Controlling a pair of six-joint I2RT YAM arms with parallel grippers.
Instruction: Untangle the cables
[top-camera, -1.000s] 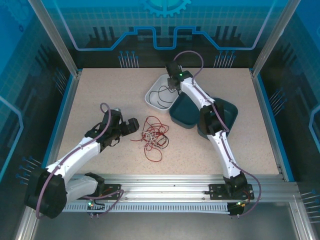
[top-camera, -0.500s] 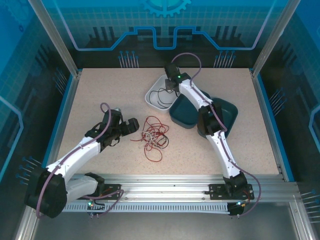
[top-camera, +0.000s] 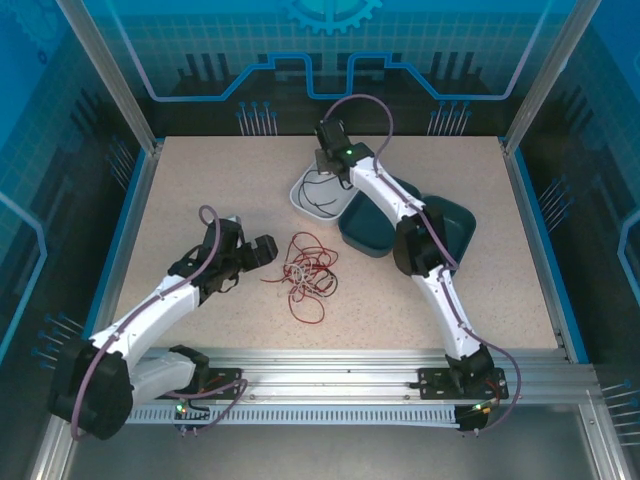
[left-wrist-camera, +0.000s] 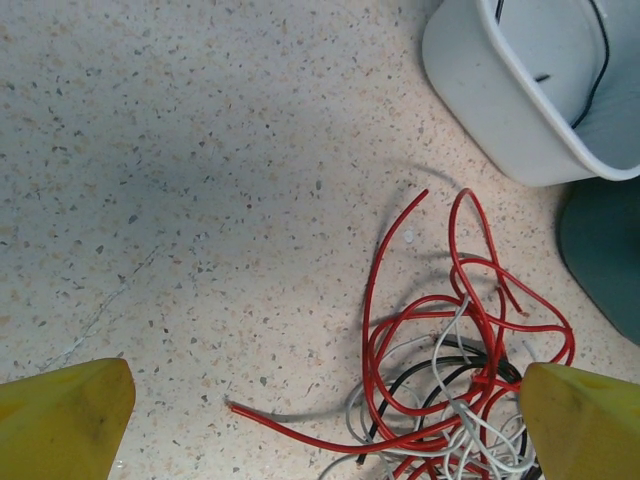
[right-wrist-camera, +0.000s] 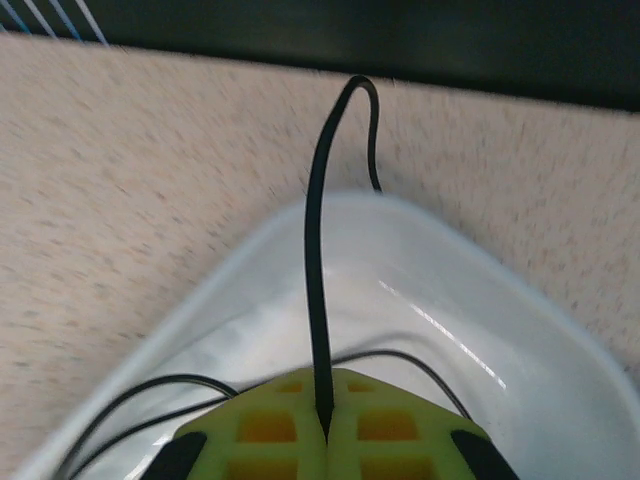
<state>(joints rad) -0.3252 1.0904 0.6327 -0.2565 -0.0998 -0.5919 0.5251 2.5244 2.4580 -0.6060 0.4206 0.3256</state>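
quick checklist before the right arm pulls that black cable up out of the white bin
1. right gripper shut on black cable: ok
2. black cable wholly out of white bin: not ok, black loops lie inside
3. left gripper open: ok
4. tangle of red, white and black cables separated: not ok, knotted on the table
5. tangle apart from white bin: ok

Red, white and black cables (left-wrist-camera: 450, 395) lie tangled in one heap near the bin (left-wrist-camera: 490, 120). One black cable (right-wrist-camera: 313, 250) rises upright from inside the bin.
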